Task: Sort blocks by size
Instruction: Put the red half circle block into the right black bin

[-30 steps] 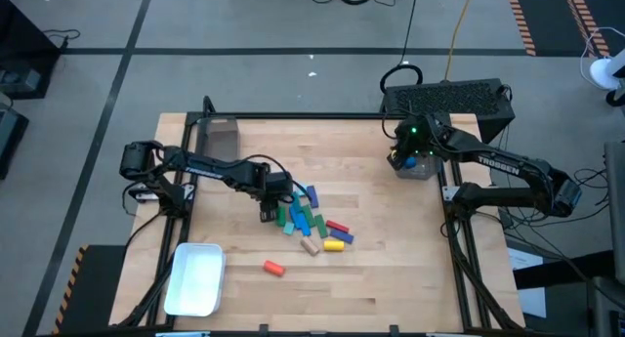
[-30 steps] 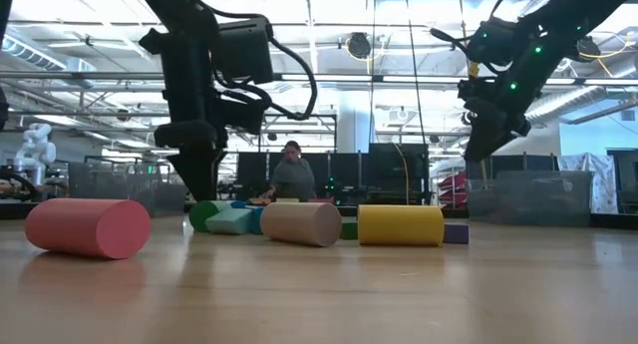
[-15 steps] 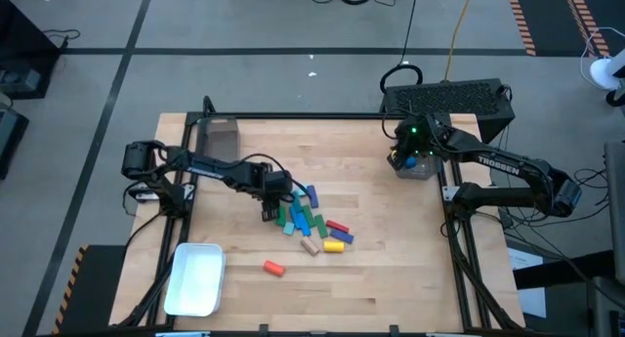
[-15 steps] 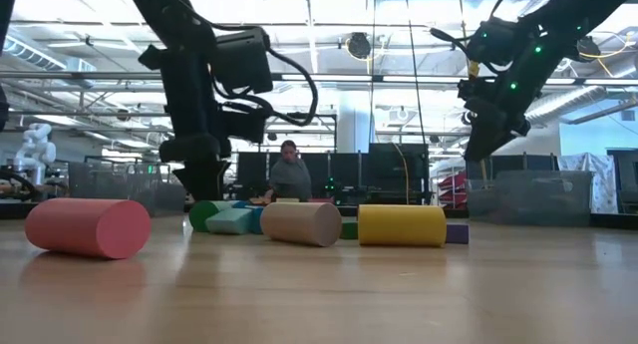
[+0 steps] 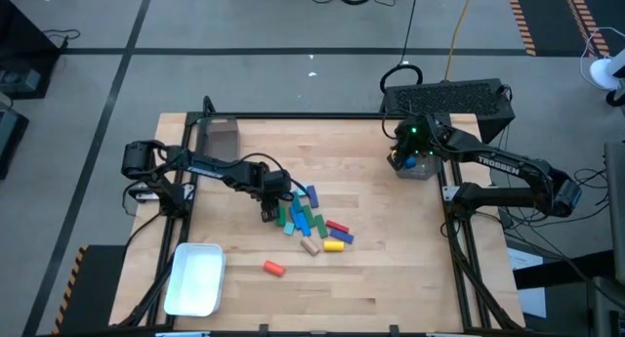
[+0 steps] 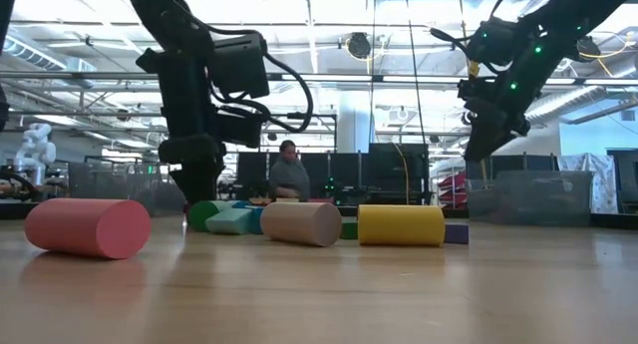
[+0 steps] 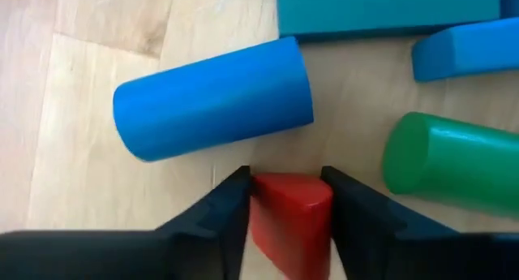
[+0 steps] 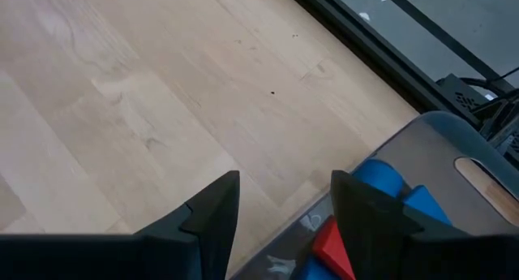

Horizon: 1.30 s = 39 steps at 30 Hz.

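We see robotics lab: high truss ceiling (image 6: 329, 45), monitor rows (image 6: 369, 170) behind left end effector (image 6: 194, 179), white humanoid robot (image 6: 35, 145) beyond.

Wooden table (image 5: 391, 269): blocks (image 5: 311, 222) clustered mid-table, orange cylinder (image 5: 273, 268) apart; white tray (image 5: 195, 278) near-left corner; bins (image 5: 218, 137) at far corners.

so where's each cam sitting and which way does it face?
High: overhead, slanting down on the table; both arms show.
Low: table-top height, level across the blocks into the room; arms drop in from above.
Left wrist: over the pile; left gripper shut on a red block.
Right wrist: over a bin; right gripper open.
Shared: blue cylinder.
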Each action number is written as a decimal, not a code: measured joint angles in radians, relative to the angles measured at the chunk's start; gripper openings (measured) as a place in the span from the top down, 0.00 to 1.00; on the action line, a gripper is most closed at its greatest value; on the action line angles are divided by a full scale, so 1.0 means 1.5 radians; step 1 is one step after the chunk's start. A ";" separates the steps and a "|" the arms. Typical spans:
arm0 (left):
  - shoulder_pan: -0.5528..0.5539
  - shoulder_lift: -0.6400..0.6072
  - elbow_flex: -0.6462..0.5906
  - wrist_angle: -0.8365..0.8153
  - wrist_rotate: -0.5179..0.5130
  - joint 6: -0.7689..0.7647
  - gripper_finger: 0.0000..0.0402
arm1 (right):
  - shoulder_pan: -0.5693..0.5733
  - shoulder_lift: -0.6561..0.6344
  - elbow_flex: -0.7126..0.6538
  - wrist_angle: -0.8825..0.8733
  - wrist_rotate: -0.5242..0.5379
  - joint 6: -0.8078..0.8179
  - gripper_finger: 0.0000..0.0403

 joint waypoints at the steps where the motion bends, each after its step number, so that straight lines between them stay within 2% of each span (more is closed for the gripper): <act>1: 0.000 0.000 0.000 -0.001 0.000 -0.004 0.69 | 0.000 0.000 0.000 0.000 0.000 0.002 0.55; 4: 0.000 0.000 0.000 -0.006 -0.002 -0.017 0.77 | 0.000 0.000 0.000 0.000 0.000 0.010 0.55; 9: 0.000 -0.001 0.000 -0.009 -0.005 -0.022 0.77 | 0.000 0.000 0.000 0.000 0.000 0.017 0.55; 13: 0.000 -0.007 0.006 -0.021 -0.039 -0.044 0.77 | 0.010 0.000 0.000 0.001 0.001 0.026 0.55; 20: 0.001 -0.073 0.022 0.036 -0.069 -0.055 0.77 | 0.080 0.000 0.000 0.031 -0.001 0.002 0.55; 28: 0.001 -0.147 0.022 0.249 -0.075 -0.056 0.77 | 0.215 0.000 0.000 0.143 -0.014 -0.065 0.55; 34: 0.016 -0.136 0.022 0.407 -0.073 -0.125 0.77 | 0.321 0.001 0.000 0.260 -0.017 -0.141 0.55; 39: 0.023 -0.122 0.022 0.539 -0.016 -0.165 0.77 | 0.377 0.001 0.000 0.346 -0.013 -0.210 0.55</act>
